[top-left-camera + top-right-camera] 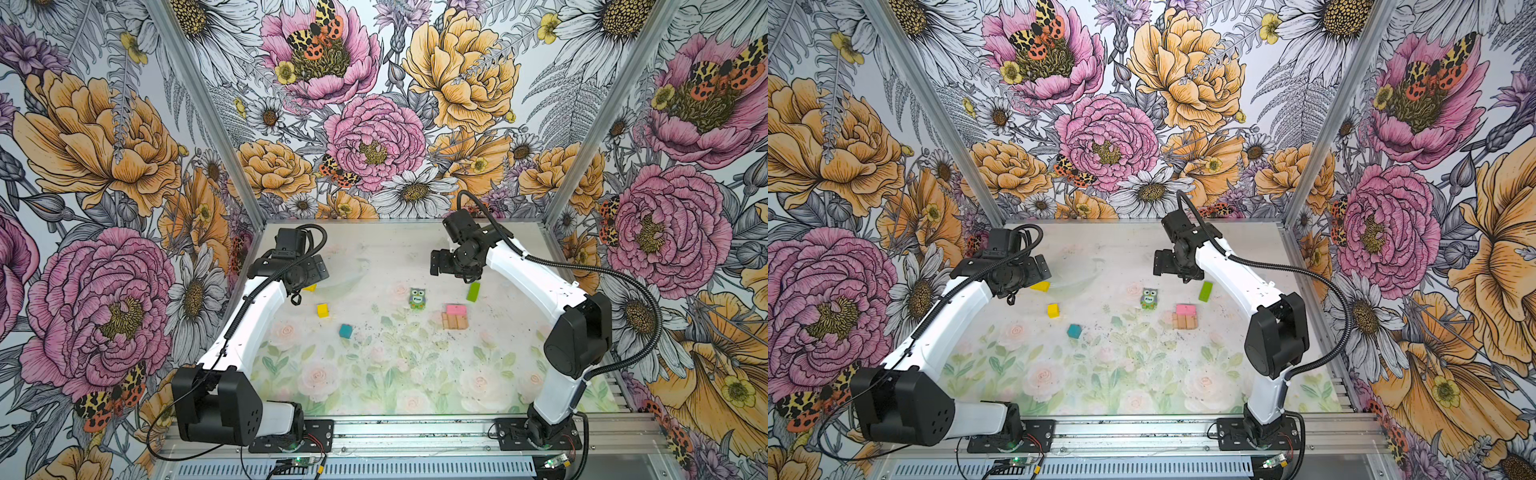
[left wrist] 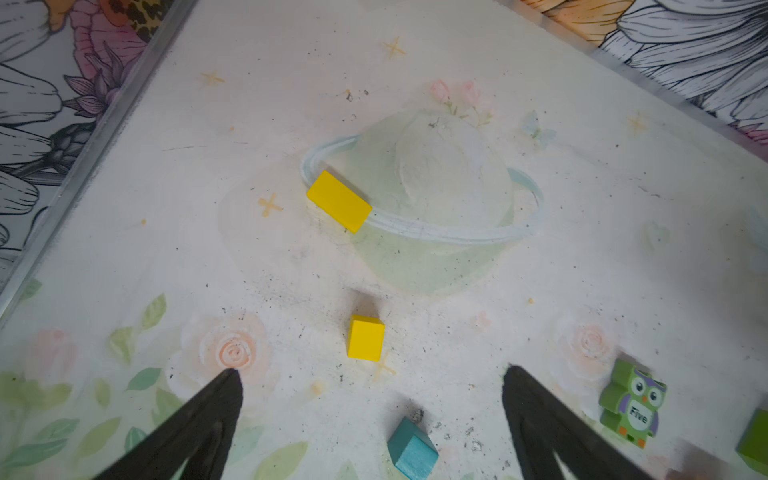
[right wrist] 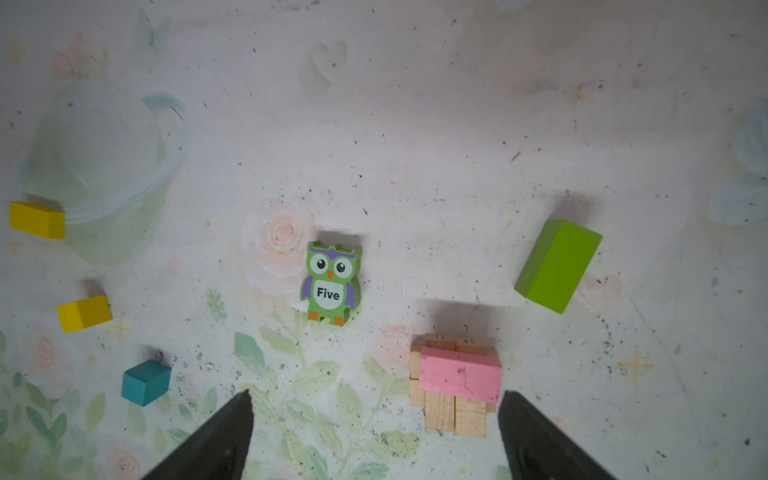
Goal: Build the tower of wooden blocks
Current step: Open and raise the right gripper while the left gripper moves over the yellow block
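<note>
High pair — close wrist views, shared owl [image 3: 331, 284]

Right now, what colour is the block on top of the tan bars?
The block is pink, clearest in the right wrist view.

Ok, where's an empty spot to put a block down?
The near strip of the table, in front of the teal cube and the pink block, is bare. So is the far strip behind the owl. It's crowded around the owl, pink block and green bar.

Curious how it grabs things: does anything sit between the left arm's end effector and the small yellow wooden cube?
Nothing visible. The open left end effector hangs above the table, with the small yellow wooden cube centred just ahead of it, unobstructed.
</note>
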You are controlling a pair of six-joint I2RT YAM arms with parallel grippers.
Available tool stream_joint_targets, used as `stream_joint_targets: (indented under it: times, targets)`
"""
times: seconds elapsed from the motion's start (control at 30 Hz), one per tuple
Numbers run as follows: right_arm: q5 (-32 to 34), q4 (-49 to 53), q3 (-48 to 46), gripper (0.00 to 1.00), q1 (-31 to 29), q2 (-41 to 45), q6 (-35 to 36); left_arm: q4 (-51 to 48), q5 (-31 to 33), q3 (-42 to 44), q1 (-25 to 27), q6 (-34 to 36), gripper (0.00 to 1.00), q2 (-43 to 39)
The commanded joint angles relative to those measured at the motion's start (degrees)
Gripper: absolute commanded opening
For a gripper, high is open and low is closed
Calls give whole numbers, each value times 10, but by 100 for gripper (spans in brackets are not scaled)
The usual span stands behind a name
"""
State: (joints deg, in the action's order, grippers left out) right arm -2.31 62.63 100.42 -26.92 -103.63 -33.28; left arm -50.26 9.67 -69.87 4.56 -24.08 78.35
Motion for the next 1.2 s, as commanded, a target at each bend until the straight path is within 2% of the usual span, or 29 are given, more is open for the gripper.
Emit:
stream_joint_targets:
  times: [0.0, 0.3, 0.73, 1.17]
  targets:
    - [-32, 24, 44, 95, -1, 3, 15, 7, 19, 3, -19, 42, 99, 24]
    - [-97, 26, 109, 96, -1, -25, 42, 29, 19, -11, -48, 119, 98, 116]
    - [-142, 25, 145, 97, 24, -41, 38, 56, -43, -67, -75, 244, 96, 220]
    - [-148, 26, 159, 97, 46, -44, 23, 59, -41, -117, -74, 292, 96, 306]
